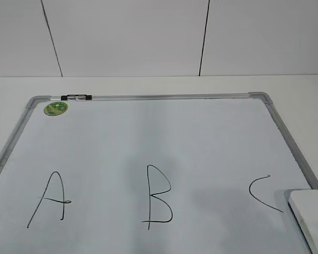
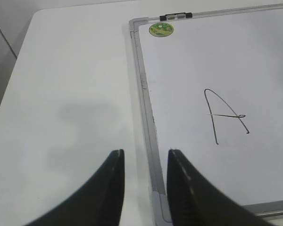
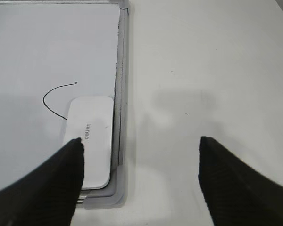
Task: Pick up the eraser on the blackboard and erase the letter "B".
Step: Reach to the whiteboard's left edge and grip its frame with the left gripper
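Eraser — white glossy rounded plastic block point(image 3: 90, 139) — flat in corner of grey-framed white dry-erase blackboard point(image 1: 148, 137); hand-drawn black letter "B" point(image 1: 158, 197) intact; left gripper point(image 2: 144, 162) narrowly parted; right gripper point(image 3: 140, 143) wide apart.

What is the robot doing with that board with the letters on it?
Nothing is being held yet. A whiteboard lies flat on the table with A, B and C drawn on it. The white eraser sits on the board's near right corner, just beside the lower end of the C. The right tool is wide open above that corner, not gripping the eraser. The left tool hangs open over the board's left edge. The B is not wiped.
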Available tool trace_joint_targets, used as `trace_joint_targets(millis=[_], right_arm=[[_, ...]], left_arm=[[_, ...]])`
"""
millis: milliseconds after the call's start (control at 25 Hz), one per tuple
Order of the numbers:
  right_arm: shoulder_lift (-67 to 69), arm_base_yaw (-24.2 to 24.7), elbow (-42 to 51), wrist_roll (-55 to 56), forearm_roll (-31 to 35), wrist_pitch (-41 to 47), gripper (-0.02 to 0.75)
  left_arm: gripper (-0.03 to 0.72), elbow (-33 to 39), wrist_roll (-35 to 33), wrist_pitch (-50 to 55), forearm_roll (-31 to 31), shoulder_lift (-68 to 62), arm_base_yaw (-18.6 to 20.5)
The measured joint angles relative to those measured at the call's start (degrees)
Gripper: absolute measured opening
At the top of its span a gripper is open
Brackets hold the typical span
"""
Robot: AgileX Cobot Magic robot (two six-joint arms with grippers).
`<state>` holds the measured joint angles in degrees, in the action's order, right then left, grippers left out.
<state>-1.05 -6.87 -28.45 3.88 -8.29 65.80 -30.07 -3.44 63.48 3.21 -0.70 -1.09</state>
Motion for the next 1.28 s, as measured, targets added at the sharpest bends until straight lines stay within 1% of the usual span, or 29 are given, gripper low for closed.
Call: trace_joint_targets(millis=[400,640,800,1000,1280], right_arm=[[0.0,0.0,-0.38,0.0,-0.11,0.0,0.584],[0.13,0.0,-0.9,0.0,4.11,1.26,0.584],[2.8,0.0,-0.9,0.0,6.61,1.39,0.584],[8.13,0.0,-1.43,0.0,9.06,1.39,0.584],[18.44,0.0,-4.66,0.55,11.05,2.55,0.584]], left_arm=[[0.236,0.0,0.0,0.0,0.0,0.0,0.0],[0.239,0.0,0.0,0.0,0.0,0.0,0.0],[0.242,0.0,0.0,0.0,-0.22,-1.57,0.0],[0.242,-0.13,0.1,0.11,-0.32,-12.09,0.0],[0.242,-3.47,2.5,-0.95,0.95,-30.29,0.0]])
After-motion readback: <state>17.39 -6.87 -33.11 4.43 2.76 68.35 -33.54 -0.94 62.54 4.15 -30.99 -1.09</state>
